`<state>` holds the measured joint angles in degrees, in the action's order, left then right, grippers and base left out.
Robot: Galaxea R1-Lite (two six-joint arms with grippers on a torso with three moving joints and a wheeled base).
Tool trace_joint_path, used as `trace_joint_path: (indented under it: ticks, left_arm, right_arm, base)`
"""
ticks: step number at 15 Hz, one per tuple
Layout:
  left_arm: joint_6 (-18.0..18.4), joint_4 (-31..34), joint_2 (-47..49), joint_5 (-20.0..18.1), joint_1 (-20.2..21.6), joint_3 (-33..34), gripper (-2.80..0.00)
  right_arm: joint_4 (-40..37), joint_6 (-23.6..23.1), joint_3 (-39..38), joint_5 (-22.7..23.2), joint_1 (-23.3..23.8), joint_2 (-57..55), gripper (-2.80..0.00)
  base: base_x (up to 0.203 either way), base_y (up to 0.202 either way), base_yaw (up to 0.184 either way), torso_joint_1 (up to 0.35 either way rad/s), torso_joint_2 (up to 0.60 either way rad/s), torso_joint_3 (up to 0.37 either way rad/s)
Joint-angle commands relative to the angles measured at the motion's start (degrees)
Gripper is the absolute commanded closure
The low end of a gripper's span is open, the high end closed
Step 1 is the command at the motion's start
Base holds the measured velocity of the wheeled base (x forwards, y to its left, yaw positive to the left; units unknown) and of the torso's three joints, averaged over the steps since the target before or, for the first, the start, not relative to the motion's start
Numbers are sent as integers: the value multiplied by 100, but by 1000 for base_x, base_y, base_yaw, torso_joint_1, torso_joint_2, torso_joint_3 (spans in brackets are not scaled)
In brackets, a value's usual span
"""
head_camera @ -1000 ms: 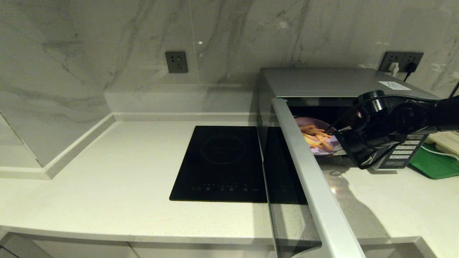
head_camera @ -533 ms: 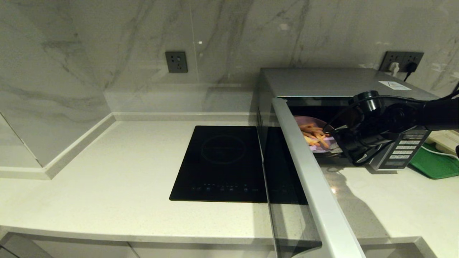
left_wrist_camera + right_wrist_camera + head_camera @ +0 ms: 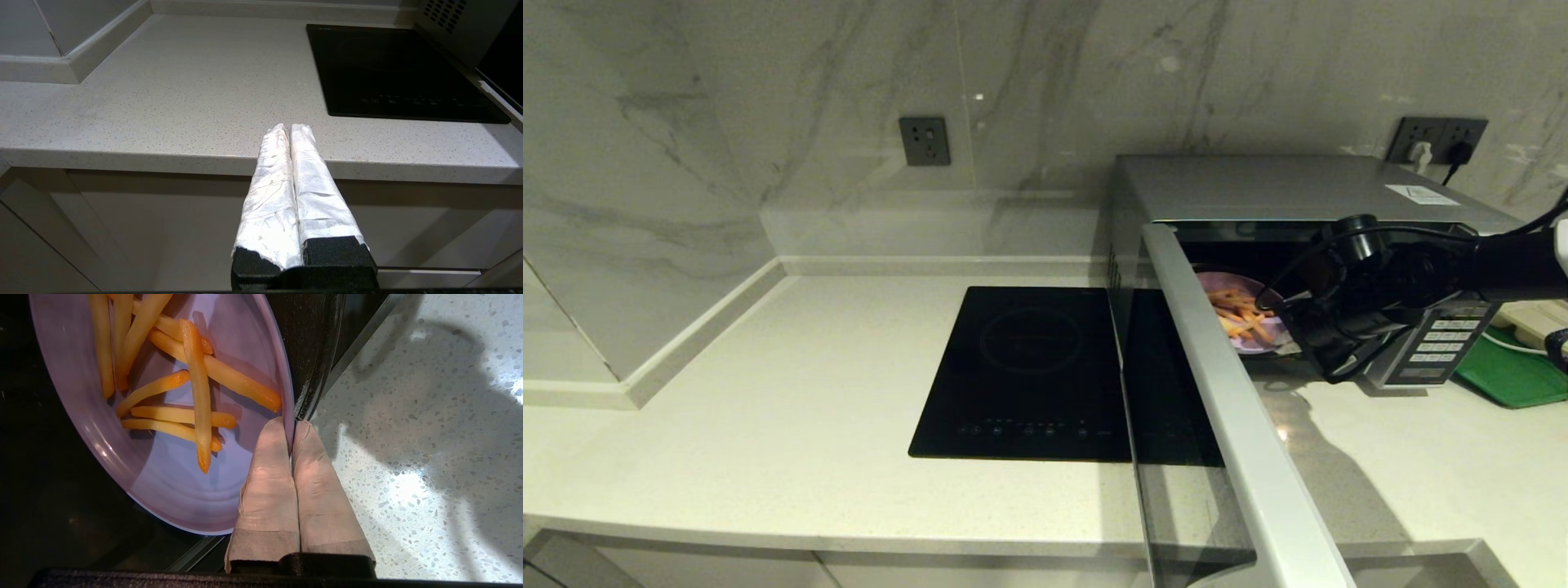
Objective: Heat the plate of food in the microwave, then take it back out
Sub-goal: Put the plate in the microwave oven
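- Now, at the open microwave (image 3: 1290, 192), my right gripper (image 3: 291, 426) has its two taped fingers (image 3: 269, 473) pinched fully together on the rim of the plate of food (image 3: 171, 486), one finger above the rim and one below it.
- Plate sits at the mouth of the cavity, its near edge by the front lip, the door (image 3: 1225, 408) swung wide toward me and the speckled counter (image 3: 408, 457) just beyond.
- I judge the plate rigid and light, likely smooth plastic or glazed ware; the hold is thin, only at the edge, so it could pivot or slip if I tilt it.
- Fries (image 3: 196, 400) lie loose and unsecured; any sag toward the far side would slide them off, so I would keep the plate level.
- Best hold, to my eye, is where I have it: the near rim, clear of the food, with the fingers as deep over the edge as the fries allow.
- My left gripper (image 3: 291, 127) hangs parked above the level of the counter, fingers pressed together on nothing.
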<state>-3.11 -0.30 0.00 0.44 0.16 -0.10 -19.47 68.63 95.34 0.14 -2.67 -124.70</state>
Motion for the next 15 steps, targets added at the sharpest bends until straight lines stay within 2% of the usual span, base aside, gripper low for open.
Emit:
trace_joint_path:
  ticks: [1,15]
  left_arm:
    - [2,-5,0,0,2,1,0]
    - [-5,-5,0,0,2,1,0]
  right_arm:
    - [-13,44,-7,3,3,-10,0]
    - [-21,27,107,-49,38,-107,0]
  base:
    - [0,0,0,0,0,0]
    - [0,0,0,0,0,0]
